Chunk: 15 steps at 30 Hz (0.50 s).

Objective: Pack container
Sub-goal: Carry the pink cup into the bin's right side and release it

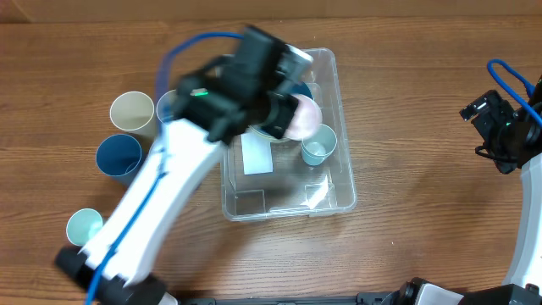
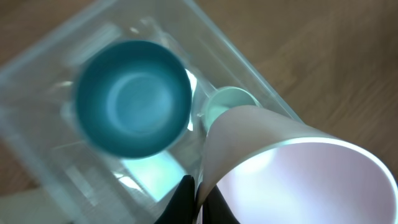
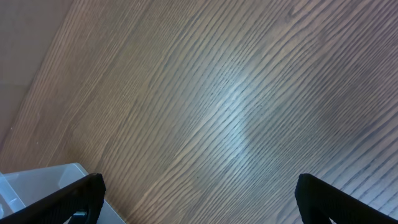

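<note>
The clear container [image 1: 343, 182] stands mid-table with a white label [image 1: 257, 157] on its base. My left gripper [image 1: 284, 113] is over its far part, shut on the rim of a pale pink cup [image 1: 303, 117]. In the left wrist view the fingers [image 2: 202, 200] pinch the pink cup [image 2: 298, 177] above a teal bowl [image 2: 132, 98] and a small light teal cup [image 2: 227, 102], both inside the container [image 2: 37, 68]. The cup also shows in the overhead view [image 1: 318, 146]. My right gripper [image 1: 500, 127] is open and empty, far to the right over bare wood [image 3: 199, 208].
Left of the container stand a cream cup [image 1: 132, 111], a dark blue cup [image 1: 118, 155], a pale cup [image 1: 169, 106] partly hidden by my arm, and a light teal cup [image 1: 84, 226]. The container's corner shows in the right wrist view [image 3: 37, 180].
</note>
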Each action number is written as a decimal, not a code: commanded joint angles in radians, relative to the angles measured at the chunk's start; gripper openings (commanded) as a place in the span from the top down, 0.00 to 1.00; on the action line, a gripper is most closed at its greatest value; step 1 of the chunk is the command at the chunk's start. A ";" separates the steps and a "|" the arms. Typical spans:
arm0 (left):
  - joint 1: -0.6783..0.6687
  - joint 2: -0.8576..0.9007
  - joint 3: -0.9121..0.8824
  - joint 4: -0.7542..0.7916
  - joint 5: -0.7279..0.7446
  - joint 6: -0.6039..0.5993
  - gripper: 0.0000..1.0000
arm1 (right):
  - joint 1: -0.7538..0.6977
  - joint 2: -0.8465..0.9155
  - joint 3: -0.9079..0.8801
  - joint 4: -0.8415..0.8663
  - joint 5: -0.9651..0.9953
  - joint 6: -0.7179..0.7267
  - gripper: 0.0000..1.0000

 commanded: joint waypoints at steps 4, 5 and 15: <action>-0.063 0.162 -0.005 0.027 -0.044 0.053 0.96 | -0.003 0.000 0.008 0.004 -0.002 0.009 0.00; -0.063 0.179 -0.005 0.031 -0.045 0.053 0.96 | -0.003 0.000 0.008 0.004 -0.002 0.009 0.00; -0.064 0.286 -0.005 0.119 -0.063 0.057 0.95 | -0.003 0.000 0.008 0.004 -0.002 0.009 0.00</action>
